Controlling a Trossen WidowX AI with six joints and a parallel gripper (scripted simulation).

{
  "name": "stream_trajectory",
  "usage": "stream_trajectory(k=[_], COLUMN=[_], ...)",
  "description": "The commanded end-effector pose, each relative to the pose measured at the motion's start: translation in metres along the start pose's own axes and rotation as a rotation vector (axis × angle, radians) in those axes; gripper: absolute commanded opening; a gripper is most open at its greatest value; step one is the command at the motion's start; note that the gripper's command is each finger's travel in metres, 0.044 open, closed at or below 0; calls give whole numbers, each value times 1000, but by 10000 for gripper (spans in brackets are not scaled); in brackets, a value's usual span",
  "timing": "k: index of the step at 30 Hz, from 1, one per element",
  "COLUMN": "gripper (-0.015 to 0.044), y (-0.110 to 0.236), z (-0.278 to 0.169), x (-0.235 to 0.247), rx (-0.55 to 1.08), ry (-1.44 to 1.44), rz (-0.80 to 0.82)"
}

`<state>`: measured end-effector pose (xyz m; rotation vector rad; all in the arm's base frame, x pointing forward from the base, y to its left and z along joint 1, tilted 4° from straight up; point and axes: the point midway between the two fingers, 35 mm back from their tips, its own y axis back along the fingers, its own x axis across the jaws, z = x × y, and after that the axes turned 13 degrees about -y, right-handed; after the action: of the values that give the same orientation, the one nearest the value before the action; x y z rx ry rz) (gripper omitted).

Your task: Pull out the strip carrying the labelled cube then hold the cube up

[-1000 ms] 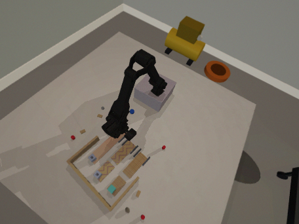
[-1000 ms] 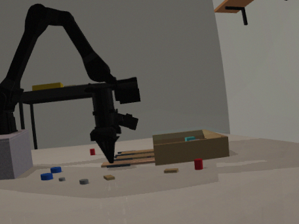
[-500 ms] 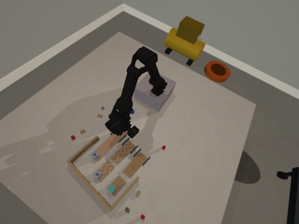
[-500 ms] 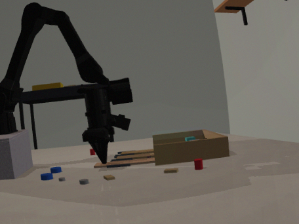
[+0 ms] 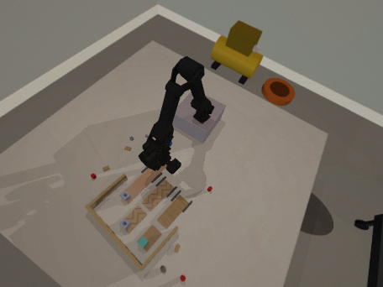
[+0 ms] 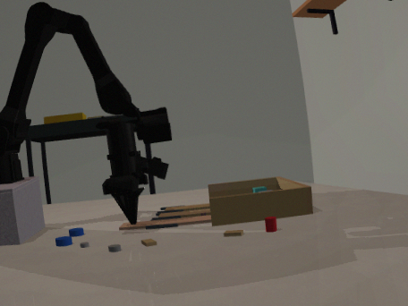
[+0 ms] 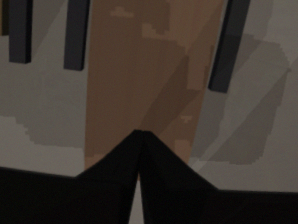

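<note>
tool (image 6: 132, 221) closed, tip on strip (image 6: 170, 222) | box (image 6: 259, 207) (teal cube (image 6: 259, 190) inside)

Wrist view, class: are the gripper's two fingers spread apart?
No: the gripper has its dark fingers meeting at a point, pressed tip-down on the plain brown strip.
</note>
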<state>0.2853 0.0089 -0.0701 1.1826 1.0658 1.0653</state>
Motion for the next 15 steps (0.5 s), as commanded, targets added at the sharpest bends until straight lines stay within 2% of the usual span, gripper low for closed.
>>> stream_trajectory(k=[1,15], gripper=[0,0], y=[-5,-5], z=[-16,-34], x=[-3,-6], rx=[35,37], ry=[-1,0], rz=[-4,-5])
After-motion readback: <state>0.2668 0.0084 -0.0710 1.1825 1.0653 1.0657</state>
